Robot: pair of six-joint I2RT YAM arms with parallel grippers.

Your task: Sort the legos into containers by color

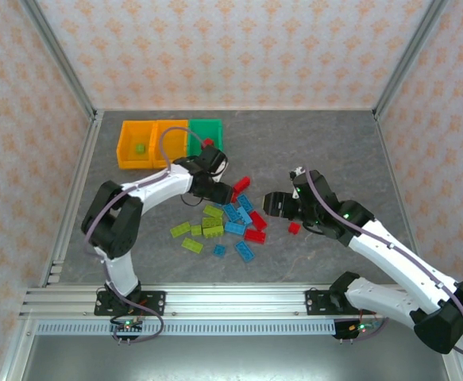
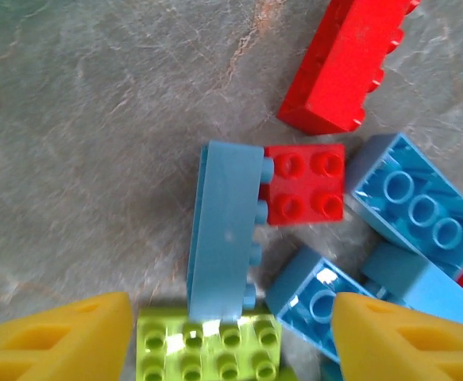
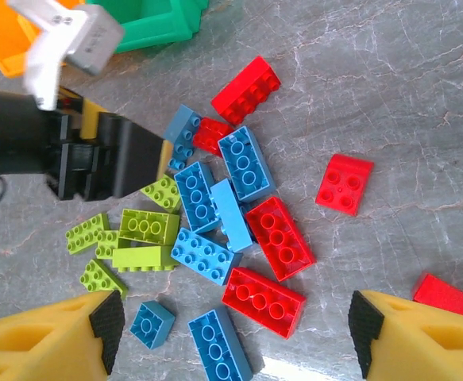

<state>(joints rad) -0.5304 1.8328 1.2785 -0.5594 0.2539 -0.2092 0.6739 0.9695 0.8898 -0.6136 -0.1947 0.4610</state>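
While the overhead camera gives the big picture, it's pretty vague on the details. From up there the legos are a loose heap mid-table between the two arms. The containers sit in a touching row at the far left, two orange and then one green. It's the view that lets you look inside them: a lime piece in the leftmost orange bin and a red piece in the green one.

The left wrist cam gets you right down at the heap's far-left edge. The left gripper has its jaws apart and isn't clamped on anything. A lime block sits between the yellow fingers, with a clear gap on its right side. A light blue brick lies on its side just past the lime block, touching a red two-by-two. A long red brick lies further out, separate from both.

The right wrist cam looks across the whole heap from the other side. The right gripper is spread wide with nothing in it, hanging over the near bricks. You also get a red square lying studs-up, off on its own to the right. There's also a red sliver close to the right-hand finger, plus corners of the green bin and an orange bin.
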